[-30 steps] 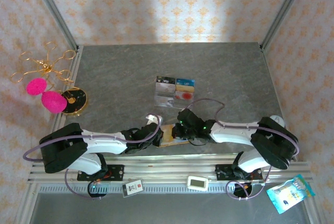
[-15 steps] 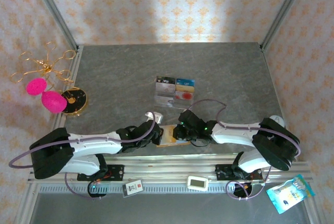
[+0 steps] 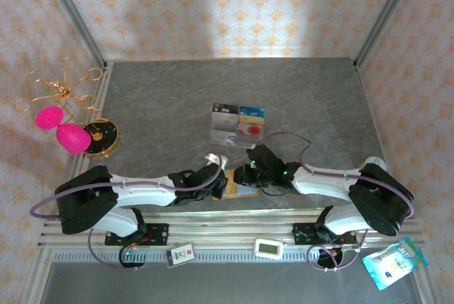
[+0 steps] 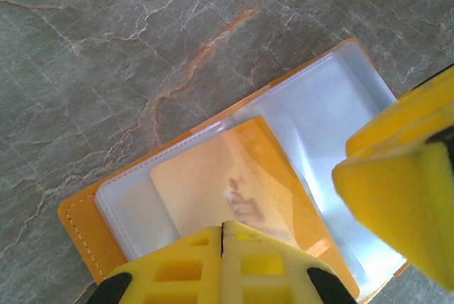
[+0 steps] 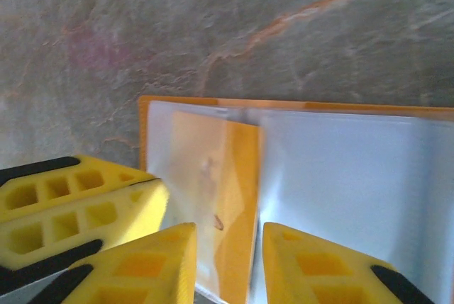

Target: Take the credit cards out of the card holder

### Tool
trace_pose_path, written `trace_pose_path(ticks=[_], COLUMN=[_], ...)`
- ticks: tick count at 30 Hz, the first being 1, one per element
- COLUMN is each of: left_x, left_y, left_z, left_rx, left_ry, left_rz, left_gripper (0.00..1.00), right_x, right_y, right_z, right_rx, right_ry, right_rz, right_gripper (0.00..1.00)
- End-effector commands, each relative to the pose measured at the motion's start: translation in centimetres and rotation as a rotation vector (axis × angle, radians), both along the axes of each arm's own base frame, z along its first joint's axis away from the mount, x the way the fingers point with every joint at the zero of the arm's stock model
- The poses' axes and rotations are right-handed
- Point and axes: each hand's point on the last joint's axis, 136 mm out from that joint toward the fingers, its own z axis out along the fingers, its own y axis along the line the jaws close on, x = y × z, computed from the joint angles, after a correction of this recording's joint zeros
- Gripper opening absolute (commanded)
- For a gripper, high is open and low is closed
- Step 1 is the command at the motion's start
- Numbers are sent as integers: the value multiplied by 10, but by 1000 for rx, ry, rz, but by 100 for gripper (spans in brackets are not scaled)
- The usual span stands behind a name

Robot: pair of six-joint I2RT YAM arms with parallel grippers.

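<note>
left gripper [image 4: 222, 229]: closed, tips on card holder [image 3: 242, 190] at table [image 3: 177, 105] 6 o'clock | credit card [image 4: 213, 190], gold: inside clear sleeve [image 4: 333, 105] | right gripper [image 5: 228, 237]: narrowly parted astride card edge, not pinching; should pinch card alone, slide out flat

**Two arms stretched low, grippers tip to tip**

The left arm [image 3: 135, 192] reaches inward from its base, its links lying low and nearly level. The right arm [image 3: 323, 178] mirrors it from the other side. The two wrists tilt downward and meet in the middle, just beside each other. The left gripper [image 4: 222, 227] has its yellow fingers pressed flat together – only a thin seam shows between them. The right gripper [image 5: 227, 247] stands with its fingers parted, a clear gap between the two tips, and one left finger lies close at its side.
</note>
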Motion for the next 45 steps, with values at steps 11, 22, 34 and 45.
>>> trace_pose_path(ticks=[11,22,34,45], left_x=[-9,-10,-8,-8], left_y=[21,26,22,23], left_z=[-28,-31,-22,-24], left_rx=[55,60,28,40], left_ry=[36,42,33,33], left_rz=[33,40,32,31], left_gripper=[0,0,0,0], right_x=[-5,16,24,30], right_y=[4,-19,-2,30], right_z=[-18,-28,30,13], right_rx=[10,-152,-50,-9], right_ry=[30,-20,-156,-105], right_rz=[23,-89,-38,52], right_gripper=[29,28,30,28])
